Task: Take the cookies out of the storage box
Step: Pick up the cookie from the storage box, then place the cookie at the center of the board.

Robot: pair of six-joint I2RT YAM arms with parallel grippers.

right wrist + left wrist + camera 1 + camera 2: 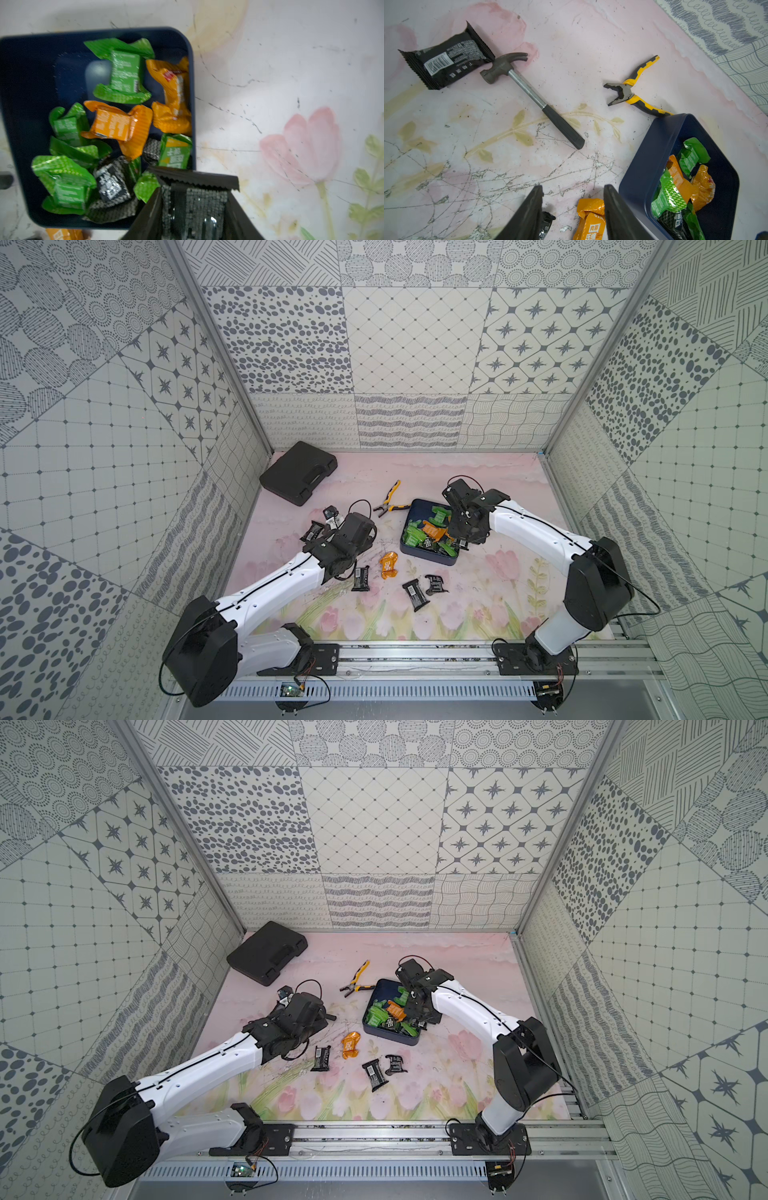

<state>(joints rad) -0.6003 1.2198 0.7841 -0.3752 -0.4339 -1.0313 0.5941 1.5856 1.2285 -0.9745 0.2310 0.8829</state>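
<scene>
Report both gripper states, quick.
Left gripper: open, holding nothing.
Right gripper: shut on a black cookie packet.

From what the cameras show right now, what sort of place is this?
Probably a robot test booth, not a home: patterned wall panels close in a flower-print mat, and the left arm and right arm stand on an aluminium rail at its front edge.

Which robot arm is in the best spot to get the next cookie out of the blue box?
Right. The right gripper is at the storage box edge, pinching a black packet that is ready to carry out. The left gripper is open and empty over the mat.
</scene>
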